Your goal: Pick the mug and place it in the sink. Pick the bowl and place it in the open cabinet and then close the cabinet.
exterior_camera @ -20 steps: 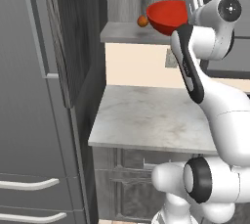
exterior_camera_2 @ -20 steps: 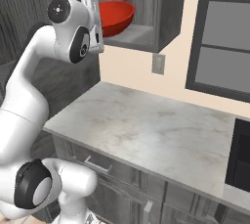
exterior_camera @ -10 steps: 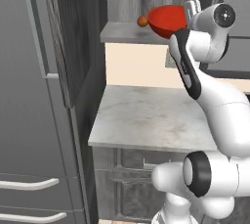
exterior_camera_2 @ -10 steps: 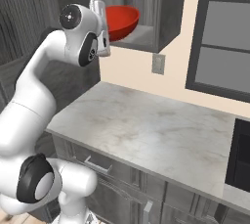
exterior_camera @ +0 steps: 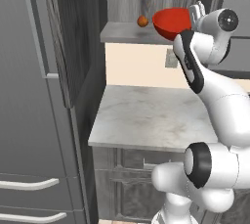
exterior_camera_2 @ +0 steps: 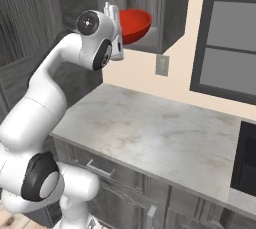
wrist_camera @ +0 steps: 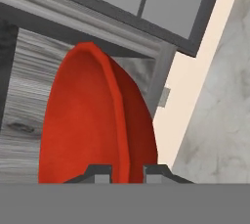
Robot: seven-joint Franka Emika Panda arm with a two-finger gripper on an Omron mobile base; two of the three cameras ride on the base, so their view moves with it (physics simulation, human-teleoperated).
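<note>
A small orange ball (exterior_camera: 142,20) sits above a marble counter (exterior_camera: 151,118).

Pretty flat, even rendered light, no harsh shadows or glare. Cabinet (exterior_camera_2: 150,18) inside is dimmer. Everything's sharp-ish, just low-res and a bit soft.

Before me is a grey marble counter (exterior_camera: 151,118) under a cream wall (exterior_camera_2: 150,73); a tall dark grey unit (exterior_camera: 29,120) stands left, perhaps a refrigerator.
</note>
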